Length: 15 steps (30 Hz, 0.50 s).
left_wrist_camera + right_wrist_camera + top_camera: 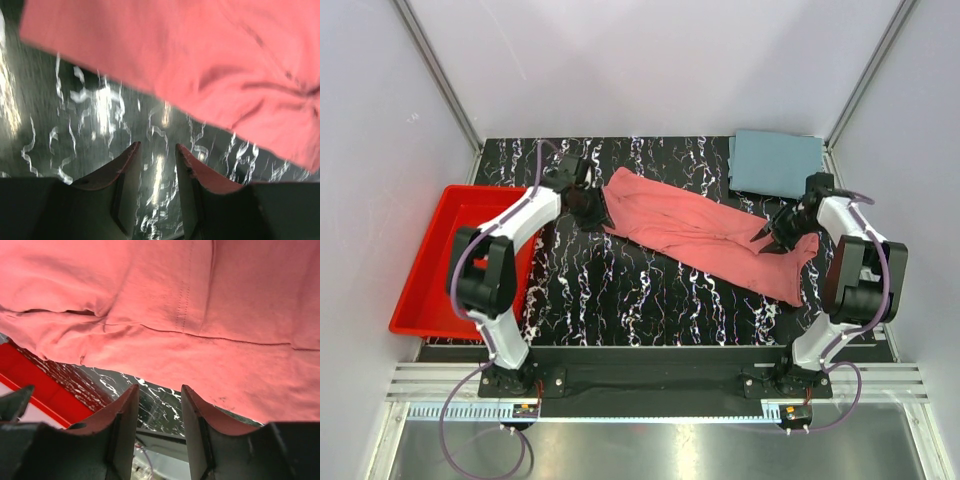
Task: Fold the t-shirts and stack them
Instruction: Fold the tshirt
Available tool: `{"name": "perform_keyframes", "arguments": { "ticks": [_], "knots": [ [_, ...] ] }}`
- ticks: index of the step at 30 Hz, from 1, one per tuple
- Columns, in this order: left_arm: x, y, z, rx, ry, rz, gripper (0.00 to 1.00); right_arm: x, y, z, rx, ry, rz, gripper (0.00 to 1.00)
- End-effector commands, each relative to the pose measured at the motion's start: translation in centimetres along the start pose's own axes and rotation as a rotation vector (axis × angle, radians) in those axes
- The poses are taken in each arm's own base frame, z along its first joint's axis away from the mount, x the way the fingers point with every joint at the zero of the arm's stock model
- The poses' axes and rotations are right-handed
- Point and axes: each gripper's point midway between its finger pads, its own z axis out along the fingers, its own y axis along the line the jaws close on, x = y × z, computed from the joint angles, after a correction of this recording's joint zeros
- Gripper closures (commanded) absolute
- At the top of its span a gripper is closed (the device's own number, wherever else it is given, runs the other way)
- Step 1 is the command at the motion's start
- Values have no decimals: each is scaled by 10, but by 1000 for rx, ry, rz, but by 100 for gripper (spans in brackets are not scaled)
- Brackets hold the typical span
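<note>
Now | pink shirt (705,235) between left gripper (601,217), right gripper (767,239) | jaws empty

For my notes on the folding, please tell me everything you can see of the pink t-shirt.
The salmon-pink t-shirt is soft, cotton-like cloth with stitched seams. Folded over lengthwise and wrinkled, it lies in a long diagonal band on the black marbled table. The left gripper and right gripper stand open at its two ends, no cloth between their fingers.
</note>
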Motion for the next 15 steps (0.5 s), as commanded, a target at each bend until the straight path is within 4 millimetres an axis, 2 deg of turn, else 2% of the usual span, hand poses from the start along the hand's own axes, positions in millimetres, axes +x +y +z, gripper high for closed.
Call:
{"name": "perform_keyframes", "arguments": {
  "ticks": [1,2,3,5,9,15],
  "knots": [
    [1,-33,-47,170,-88,84,62,-15,27,5,-142,-54,4,54],
    [13,-25,-45,160,-69,73,62,-14,23,7,-126,-50,0,53],
    [18,-26,-54,172,-78,78,62,-16,19,12,-105,-45,-1,52],
    [32,-18,-54,163,-57,70,62,-16,13,17,-80,-31,-9,49],
    [44,-12,-62,166,-62,72,62,-23,2,26,-34,-60,-7,49],
    [46,-14,-70,171,-64,83,62,-22,-10,38,8,-47,27,51]
  ]
}}
